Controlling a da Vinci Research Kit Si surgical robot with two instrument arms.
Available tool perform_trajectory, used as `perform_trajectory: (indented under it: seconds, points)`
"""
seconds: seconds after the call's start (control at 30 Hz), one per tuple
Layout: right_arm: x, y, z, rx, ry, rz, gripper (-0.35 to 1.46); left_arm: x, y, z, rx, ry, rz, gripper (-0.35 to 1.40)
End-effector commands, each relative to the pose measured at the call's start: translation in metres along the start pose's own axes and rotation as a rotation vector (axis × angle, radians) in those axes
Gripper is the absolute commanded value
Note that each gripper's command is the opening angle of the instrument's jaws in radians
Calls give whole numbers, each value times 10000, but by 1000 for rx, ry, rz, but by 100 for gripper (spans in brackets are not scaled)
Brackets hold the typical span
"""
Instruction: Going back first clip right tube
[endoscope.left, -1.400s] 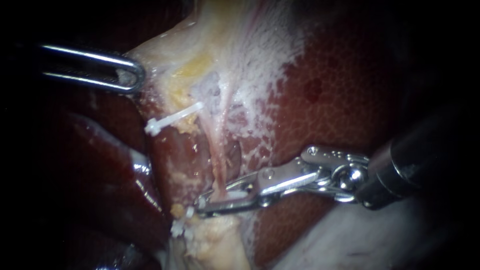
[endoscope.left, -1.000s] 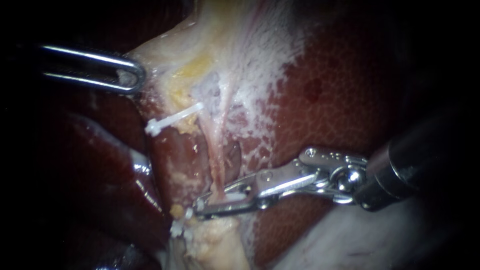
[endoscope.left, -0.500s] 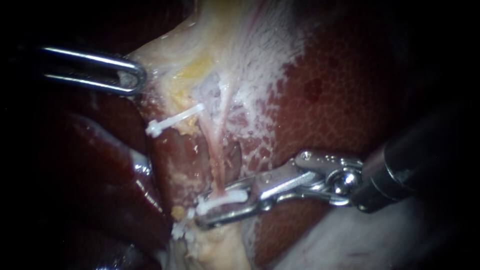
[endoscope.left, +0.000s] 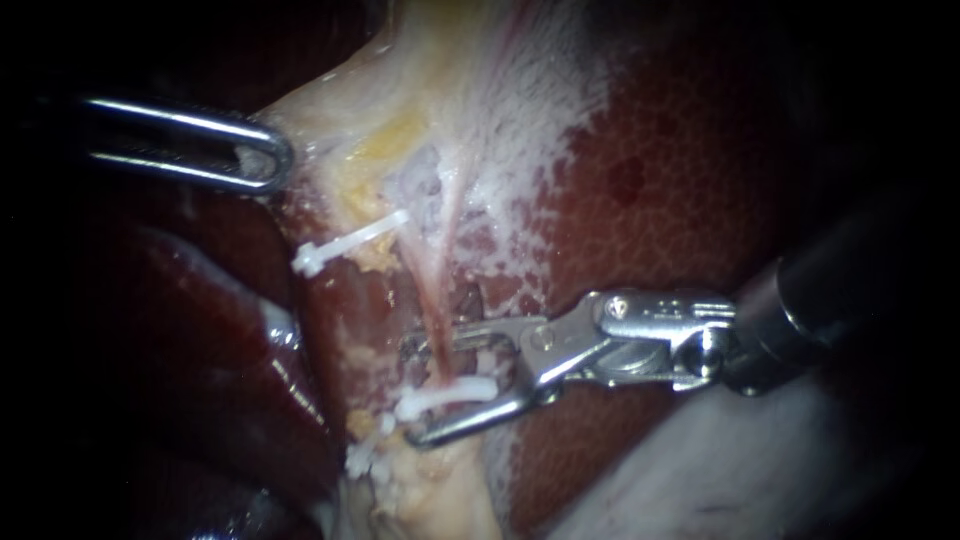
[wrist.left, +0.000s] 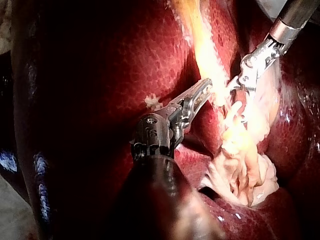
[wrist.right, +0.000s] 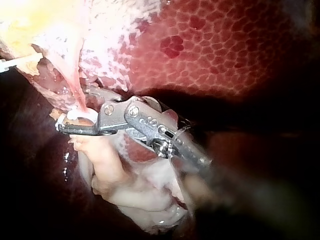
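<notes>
My right instrument (endoscope.left: 412, 392) comes in from the right with its jaws open. They straddle the thin pink right tube (endoscope.left: 432, 320). A white clip (endoscope.left: 445, 398) sits across that tube between the jaws, close to the lower one. In the right wrist view the same clip (wrist.right: 80, 114) shows at the jaw tips. Higher up, another white clip (endoscope.left: 345, 240) lies on the tissue to the left. My left instrument (endoscope.left: 255, 155) is at the upper left, shut on pale tissue of the gallbladder (endoscope.left: 330, 110), as the left wrist view (wrist.left: 202, 91) also shows.
Dark red liver (endoscope.left: 650, 180) fills the right side, and a glossy lobe (endoscope.left: 230, 350) the lower left. More white clips (endoscope.left: 362, 458) sit below the jaws on yellowish tissue (endoscope.left: 430, 480). Pale loose tissue (wrist.left: 245, 170) hangs beside both instruments.
My right instrument's jaws have opened: the upper one lifted away from the lower, leaving the white clip on the tube. The left instrument has stayed put.
</notes>
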Motion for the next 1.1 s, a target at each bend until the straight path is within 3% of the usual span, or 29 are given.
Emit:
perform_trajectory:
  seconds: [0.03, 0.47, 0.73, 1.1]
  points:
    - [-1, 0, -2, 5, -1, -1, 60, 0, 0, 0, 0, -1, 1, -35]
    - [-11, -18, -50, 14, -3, -34, 60, 8, 7, 4, 5, 1, 6, -35]
    - [7, -21, -89, -41, 4, -87, 60, 15, 15, 8, 7, 2, 10, -35]
    - [23, -23, -126, -57, 3, -135, 60, 21, 25, 12, 10, -1, 14, -35]
